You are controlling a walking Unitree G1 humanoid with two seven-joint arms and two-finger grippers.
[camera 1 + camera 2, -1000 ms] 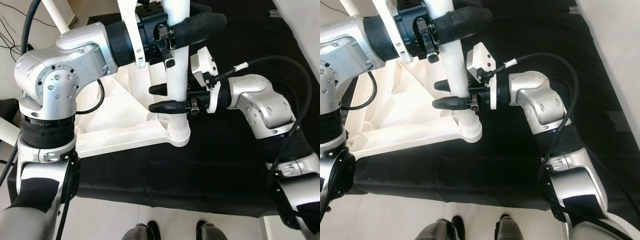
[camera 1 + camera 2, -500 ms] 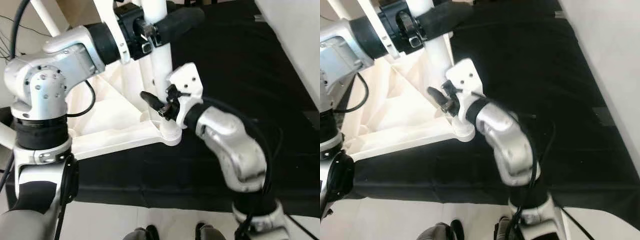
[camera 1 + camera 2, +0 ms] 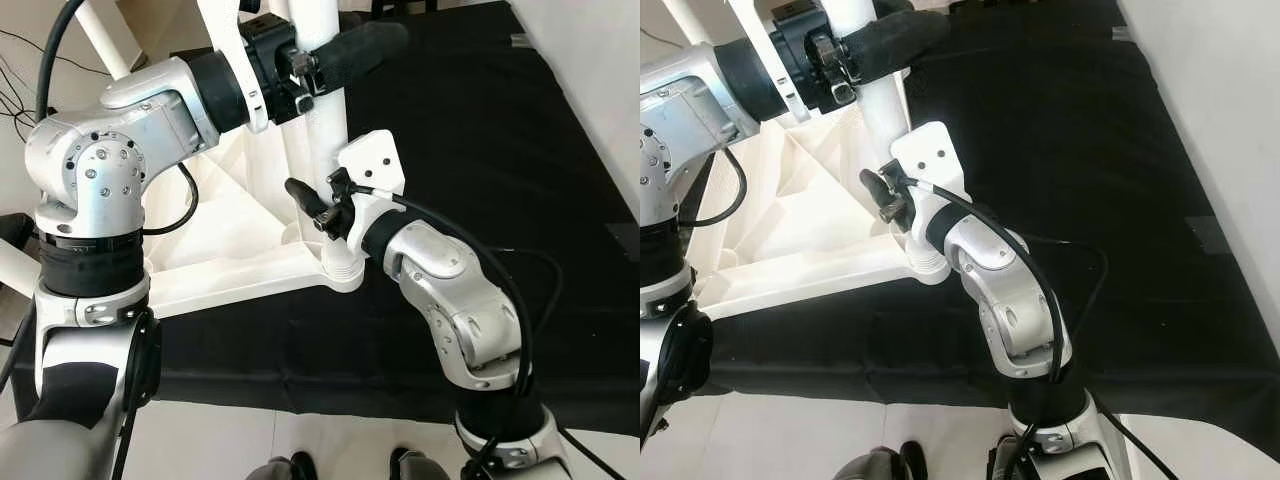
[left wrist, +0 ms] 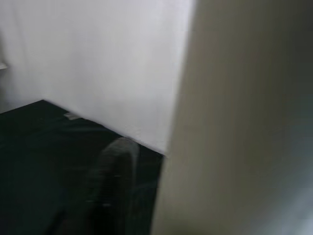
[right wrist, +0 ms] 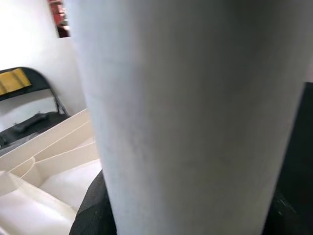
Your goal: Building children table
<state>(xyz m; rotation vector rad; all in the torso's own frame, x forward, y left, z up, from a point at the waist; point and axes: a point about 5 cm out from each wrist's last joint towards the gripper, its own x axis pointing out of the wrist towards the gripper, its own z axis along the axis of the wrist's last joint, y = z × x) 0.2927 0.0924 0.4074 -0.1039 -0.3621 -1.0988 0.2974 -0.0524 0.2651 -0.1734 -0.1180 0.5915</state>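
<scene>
The white table top (image 3: 225, 235) lies upside down on a black mat (image 3: 480, 150). A round white table leg (image 3: 325, 130) stands upright in its corner socket (image 3: 342, 272). High on the leg, my left gripper (image 3: 335, 48) is shut around it, one long black finger (image 3: 365, 45) reaching past it to the right. Lower down, just above the socket, my right gripper (image 3: 308, 197) is shut on the same leg, with its black fingers (image 5: 90, 210) hugging both sides in the right wrist view. The left wrist view has the leg (image 4: 234, 127) close up beside one finger (image 4: 110, 181).
Another white leg (image 3: 95, 35) slants up at the far left. Cables (image 3: 25, 60) trail on the pale floor there. A white wall (image 3: 600, 70) borders the mat on the right. The mat's front edge (image 3: 330, 400) meets the floor by my feet.
My right arm has swung in from the right to the front of the leg, and its wrist has turned. The gripper now holds the leg lower. The left gripper keeps its grip.
</scene>
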